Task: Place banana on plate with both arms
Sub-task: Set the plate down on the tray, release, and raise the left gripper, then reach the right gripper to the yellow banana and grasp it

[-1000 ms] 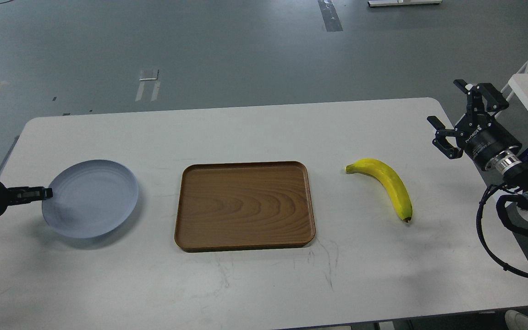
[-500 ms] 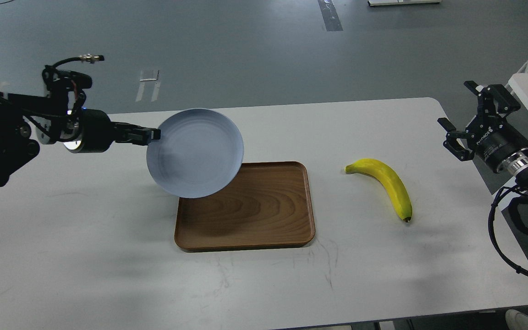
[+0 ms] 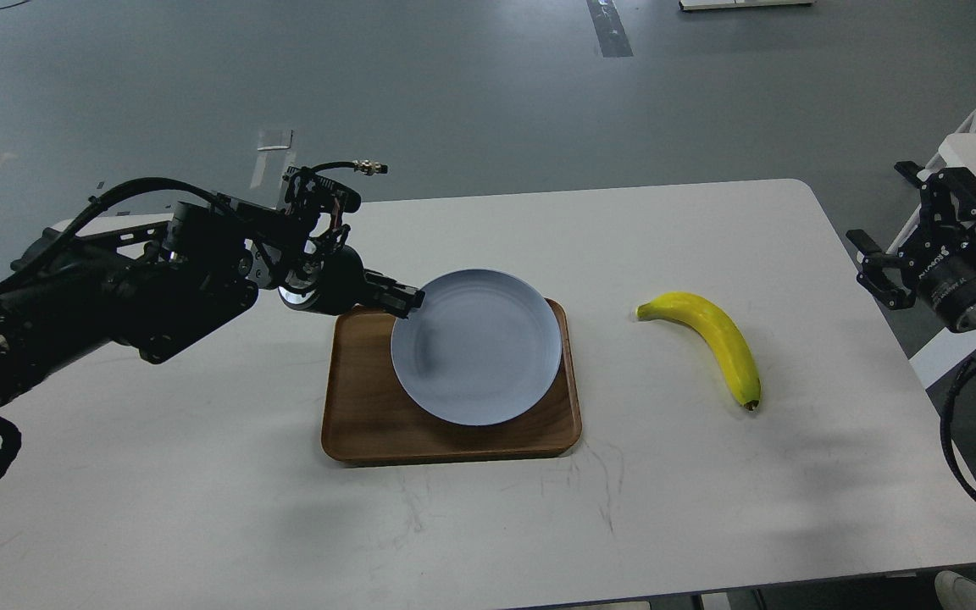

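Left end effector (image 3: 410, 298) pinches the round pale blue-grey plate's (image 3: 475, 356) rim, holding it over the brown wooden tray (image 3: 361, 415) for the yellow banana (image 3: 712, 339).

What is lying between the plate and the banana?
In the head view, only the tray's right rim and a bare strip of table lie between the plate and the banana.

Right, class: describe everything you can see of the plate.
The plate is round, shallow, pale blue-grey, with a raised rim and faint rings inside; it looks smooth and empty. It sits over the right part of the wooden tray. The left gripper pinches its upper-left rim. Whether it rests on the tray is unclear.
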